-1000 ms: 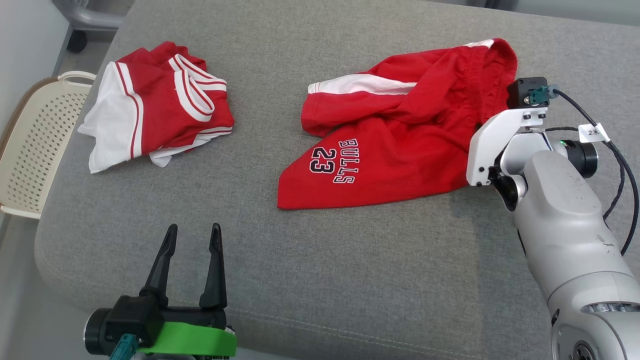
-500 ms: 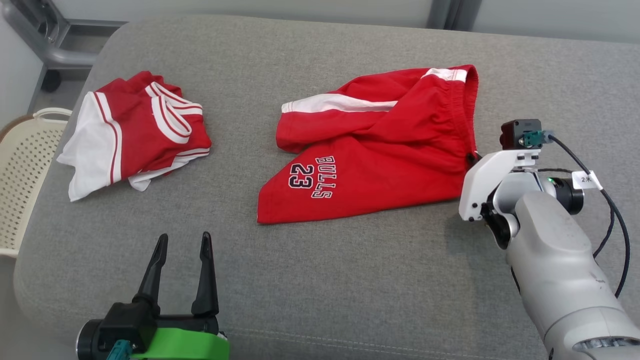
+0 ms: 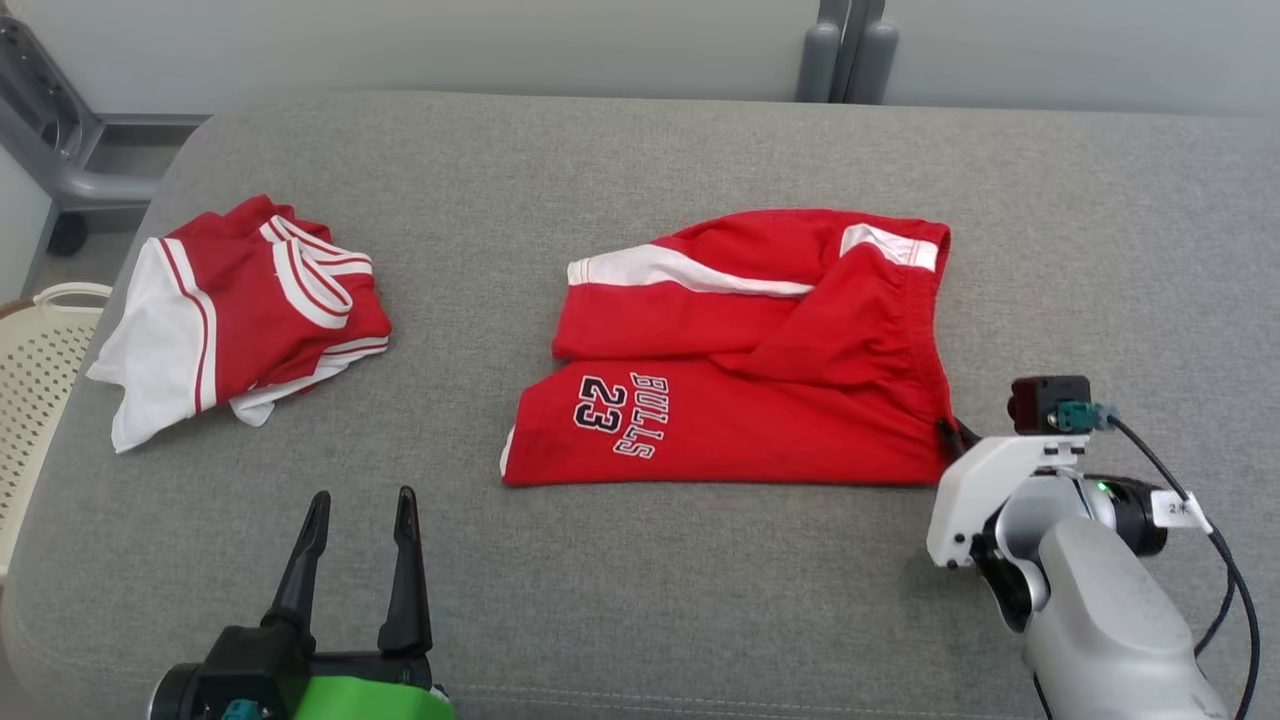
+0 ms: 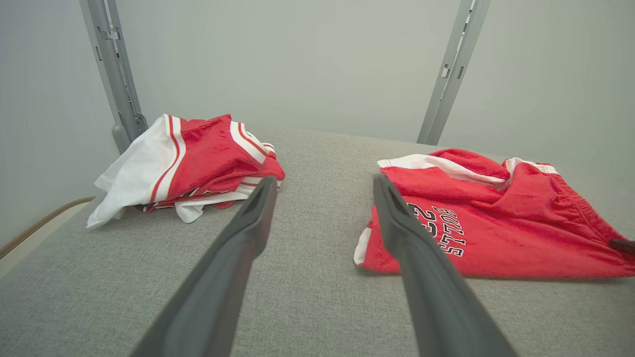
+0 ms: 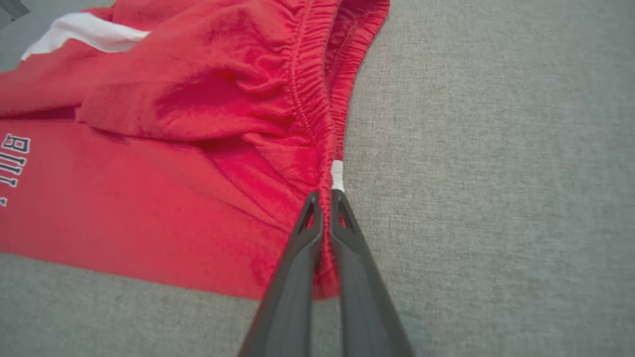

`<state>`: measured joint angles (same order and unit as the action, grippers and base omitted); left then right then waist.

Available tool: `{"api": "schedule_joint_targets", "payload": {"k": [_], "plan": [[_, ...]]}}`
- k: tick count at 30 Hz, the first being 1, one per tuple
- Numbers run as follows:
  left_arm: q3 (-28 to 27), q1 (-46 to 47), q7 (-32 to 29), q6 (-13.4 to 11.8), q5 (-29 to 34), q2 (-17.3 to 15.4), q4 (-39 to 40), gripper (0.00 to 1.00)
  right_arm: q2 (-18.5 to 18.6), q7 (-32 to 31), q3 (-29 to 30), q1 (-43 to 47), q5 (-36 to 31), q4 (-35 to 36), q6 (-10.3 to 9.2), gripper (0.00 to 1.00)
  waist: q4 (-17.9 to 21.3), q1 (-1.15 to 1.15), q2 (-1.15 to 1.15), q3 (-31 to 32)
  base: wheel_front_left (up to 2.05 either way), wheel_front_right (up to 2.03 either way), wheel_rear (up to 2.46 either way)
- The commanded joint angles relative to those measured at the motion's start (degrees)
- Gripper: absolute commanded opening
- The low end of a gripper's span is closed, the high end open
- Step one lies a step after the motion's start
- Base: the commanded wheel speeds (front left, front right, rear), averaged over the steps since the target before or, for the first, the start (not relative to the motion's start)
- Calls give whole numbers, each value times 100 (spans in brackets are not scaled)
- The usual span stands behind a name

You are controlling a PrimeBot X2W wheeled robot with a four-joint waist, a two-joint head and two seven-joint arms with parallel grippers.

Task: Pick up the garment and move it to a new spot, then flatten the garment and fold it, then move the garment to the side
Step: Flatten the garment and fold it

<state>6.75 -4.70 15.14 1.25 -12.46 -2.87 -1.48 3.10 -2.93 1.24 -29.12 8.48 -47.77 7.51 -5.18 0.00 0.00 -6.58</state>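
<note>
The garment, red shorts point(image 3: 760, 400) with white side stripes and "BULLS 23" print, lies on the grey cushion point(image 3: 700, 600), one leg folded over the other. My right gripper point(image 3: 950, 432) is at the shorts' near right corner, shut on the elastic waistband point(image 5: 327, 148) beside a small white tag, as the right wrist view shows with the gripper point(image 5: 325, 198) pinching the cloth. My left gripper point(image 3: 360, 500) stands open at the lower left, apart from the shorts point(image 4: 496, 233); its fingers point(image 4: 248, 223) frame bare cushion.
A crumpled red and white jersey point(image 3: 240, 310) lies at the cushion's left, also in the left wrist view point(image 4: 198, 163). A cream perforated basket point(image 3: 30, 400) stands off the left edge. Grey metal posts point(image 3: 850, 50) rise behind the cushion against a pale wall.
The head camera has tilted, shifting the whole picture down. My right gripper has drawn the waistband corner nearer, and the shorts lie flatter with a straight near edge. The left gripper stays open.
</note>
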Motion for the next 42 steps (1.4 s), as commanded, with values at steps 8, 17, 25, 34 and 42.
{"api": "schedule_joint_targets", "payload": {"k": [8, 17, 25, 34, 42], "plan": [[-25, -211, 5, -8, 72, -4, -21, 100, 23, -355, 131, 1050, -68, 1012, -4, 0, 122, 0, 0, 245, 0, 0, 0], [-20, -314, 5, -4, 74, -4, -74, 100, 11, -803, 302, 1736, -210, 1870, -4, 0, 166, 0, 0, 426, 0, 0, 0], [-45, -384, 5, -22, 83, -5, -182, 100, -10, -973, 460, 2135, -206, 2412, -5, 100, 203, 0, 0, 540, 0, 0, 0], [-289, -354, 3, -108, 99, -6, -569, 100, -17, -206, 434, 2592, 196, 2995, -4, 100, 266, 0, 0, 765, 0, 0, 0], [-492, -261, 3, -139, 99, -46, -919, 100, -18, 545, 260, 2864, 313, 3203, -4, 100, 327, 0, 0, 953, 0, 0, 0]]}}
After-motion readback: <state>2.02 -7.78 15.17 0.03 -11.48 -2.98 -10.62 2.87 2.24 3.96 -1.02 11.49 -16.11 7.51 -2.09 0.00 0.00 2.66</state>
